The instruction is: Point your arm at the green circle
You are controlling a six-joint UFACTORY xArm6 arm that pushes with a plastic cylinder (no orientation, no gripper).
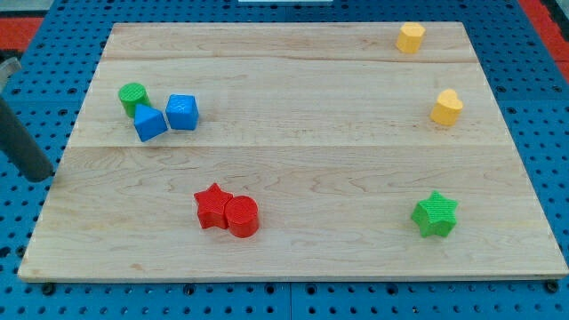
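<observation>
The green circle [132, 96] is a small green cylinder near the board's upper left. A blue block [149, 124] touches its lower right side and a blue cube [182, 112] sits just right of that. My tip [39, 177] is off the board's left edge, below and left of the green circle and well apart from it. Only the lower part of the dark rod shows, slanting up to the view's left edge.
A red star [212, 204] touches a red cylinder [242, 217] at the lower middle. A green star [435, 214] lies at the lower right. Two yellow blocks sit at the upper right, one [410, 37] near the top edge and one [447, 107] below it.
</observation>
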